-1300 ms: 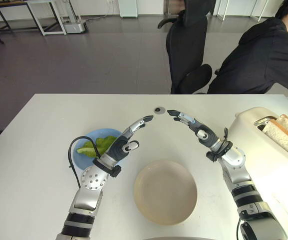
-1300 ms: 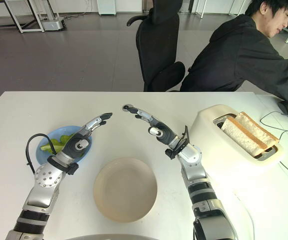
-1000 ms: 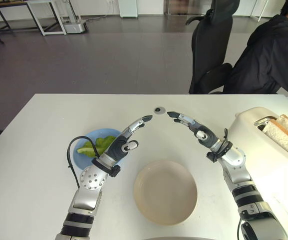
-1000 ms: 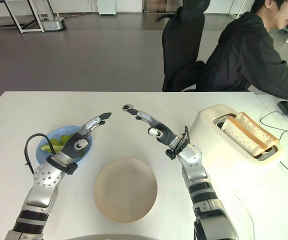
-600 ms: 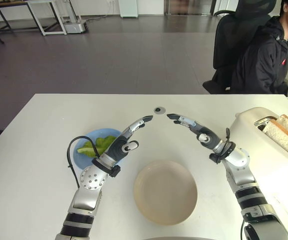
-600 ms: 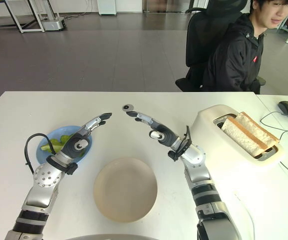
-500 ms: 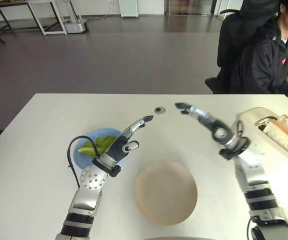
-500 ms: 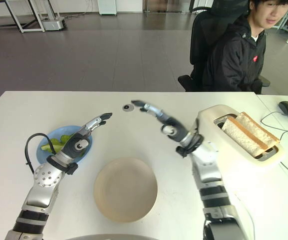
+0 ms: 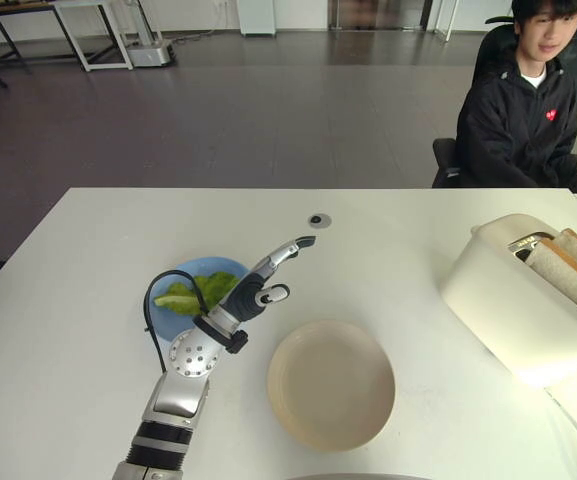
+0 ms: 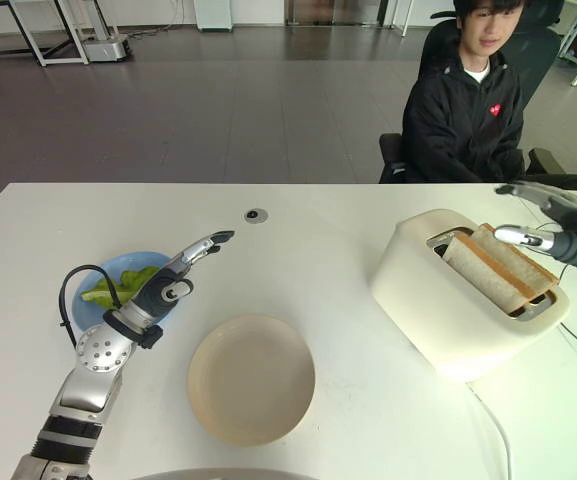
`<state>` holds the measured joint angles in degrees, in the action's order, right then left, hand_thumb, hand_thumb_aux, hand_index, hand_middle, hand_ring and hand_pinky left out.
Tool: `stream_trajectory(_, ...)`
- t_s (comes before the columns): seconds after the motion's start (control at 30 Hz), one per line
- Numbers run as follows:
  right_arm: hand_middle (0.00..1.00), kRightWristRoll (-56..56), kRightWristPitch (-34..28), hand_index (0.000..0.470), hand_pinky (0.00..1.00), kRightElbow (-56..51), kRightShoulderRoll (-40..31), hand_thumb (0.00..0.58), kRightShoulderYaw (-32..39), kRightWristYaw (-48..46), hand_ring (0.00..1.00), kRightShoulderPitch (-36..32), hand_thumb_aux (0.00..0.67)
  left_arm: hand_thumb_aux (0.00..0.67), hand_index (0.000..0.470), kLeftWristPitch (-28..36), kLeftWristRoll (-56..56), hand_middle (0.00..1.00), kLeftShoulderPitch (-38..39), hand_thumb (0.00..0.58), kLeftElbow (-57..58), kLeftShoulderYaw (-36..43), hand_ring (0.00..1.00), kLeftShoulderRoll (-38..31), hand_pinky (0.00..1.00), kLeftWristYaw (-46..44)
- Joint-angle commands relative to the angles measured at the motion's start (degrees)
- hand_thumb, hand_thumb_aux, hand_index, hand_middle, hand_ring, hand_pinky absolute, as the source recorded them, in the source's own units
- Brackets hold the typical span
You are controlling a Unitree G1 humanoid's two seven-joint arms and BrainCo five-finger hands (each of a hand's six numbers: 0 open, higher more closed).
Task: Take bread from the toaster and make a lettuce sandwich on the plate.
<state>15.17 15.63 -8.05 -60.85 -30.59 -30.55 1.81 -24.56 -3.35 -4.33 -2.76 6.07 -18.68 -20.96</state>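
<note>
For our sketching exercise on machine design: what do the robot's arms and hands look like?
The left forearm is silver metal ringed with black bands, ending in a round, hole-dotted wrist disc and a black cuff. A black cable loops beside it. The left hand and right hand have dark grey palms and slim silver fingers tipped black.

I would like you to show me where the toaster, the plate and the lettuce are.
toaster (image 10: 438,300): right eye view, on its front wall.
plate (image 10: 251,380): right eye view, on its bare middle.
lettuce (image 9: 180,297): left eye view, on the green leaves.
</note>
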Motion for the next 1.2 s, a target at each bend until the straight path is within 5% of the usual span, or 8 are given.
stream_trajectory(0.03,0.00,-0.04,1.87,0.009,0.00,-3.33,-1.52,0.023,2.20,1.19,0.00,-1.68,0.013,0.000,0.000,-0.15,-0.53,0.00,-0.31,0.000,0.57,0.36,0.00,-0.40,0.00,-0.48)
stream_trajectory(0.13,0.00,0.18,2.09,0.000,0.00,-5.28,-2.17,0.000,3.25,1.79,0.00,-2.31,0.000,0.000,0.000,-0.22,-0.60,0.00,-0.35,0.000,0.66,0.50,0.00,-0.41,0.00,-0.60)
stream_trajectory(0.2,0.00,0.24,2.60,0.195,0.00,-6.51,-2.39,0.382,4.67,0.94,0.00,-1.97,0.279,0.000,0.000,-0.18,-0.83,0.00,-0.15,0.000,0.48,0.56,0.00,-0.38,0.00,-0.50)
stream_trajectory(0.3,0.00,0.08,3.05,0.315,0.00,-7.64,-2.42,0.517,6.26,0.69,0.00,-1.90,0.449,0.000,0.000,-0.31,-1.06,0.00,0.01,0.000,0.49,0.68,0.00,-0.43,0.00,-0.50)
stream_trajectory(0.57,0.00,-0.68,3.01,0.330,0.00,-7.61,-2.39,0.528,7.60,1.39,0.00,-2.98,0.470,0.000,0.000,-0.52,-0.98,0.00,0.33,0.000,0.43,0.70,0.00,-0.70,0.00,-0.85)
stream_trajectory(0.67,0.00,-2.01,3.71,0.470,0.00,-5.50,-1.80,0.580,7.61,1.69,0.00,-3.43,0.670,0.000,0.000,-0.63,-1.04,0.00,0.07,0.000,0.86,0.74,0.00,-0.75,0.00,-0.90)
stream_trajectory(1.0,0.00,-12.40,-1.15,0.470,0.00,2.22,-0.60,0.580,-0.50,3.90,0.00,-8.76,0.670,0.000,0.000,-0.58,-1.86,0.00,0.18,0.000,0.18,-1.34,0.00,-2.90,0.00,-0.72)
stream_trajectory(1.2,0.00,-24.57,-6.18,0.470,0.00,14.24,2.78,0.580,0.06,2.06,0.00,-14.45,0.670,0.000,0.000,4.57,-7.67,0.00,4.69,0.000,-2.12,-12.98,0.00,-14.55,0.00,0.82)
